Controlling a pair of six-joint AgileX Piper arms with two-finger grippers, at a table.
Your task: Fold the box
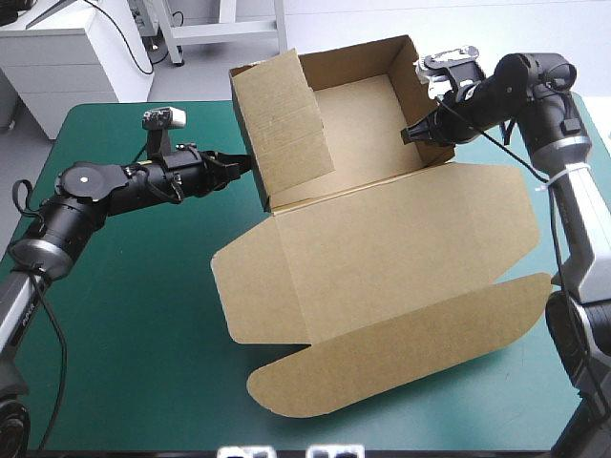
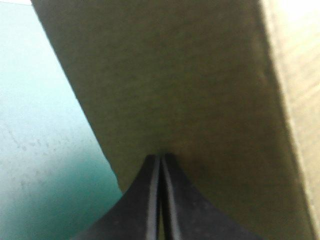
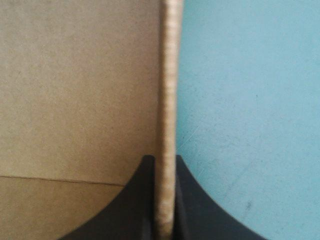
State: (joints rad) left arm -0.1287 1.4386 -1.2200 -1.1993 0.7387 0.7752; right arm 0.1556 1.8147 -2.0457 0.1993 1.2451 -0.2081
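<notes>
The brown box [image 1: 372, 248] stands in the middle of the table as an open tray, its walls raised at the far side and its lid [image 1: 401, 334] lying flat toward the near edge. My left gripper [image 1: 246, 162] is shut, and its tip [image 2: 161, 157] touches the outer face of the tall left wall [image 2: 190, 75]. The left wall [image 1: 282, 124] leans inward over the tray. My right gripper [image 1: 412, 134] is shut on the box at the right wall. The wall's edge [image 3: 170, 75] runs between the fingers [image 3: 187, 200], with the inner face of the board [image 3: 75, 90] to one side.
The teal-green cover [image 1: 124, 315] lies bare to the left of the box and in front of my left arm. The lid's rounded front flap [image 1: 315, 382] reaches close to the table's near edge. More bare cover [image 3: 250, 100] shows outside the right wall.
</notes>
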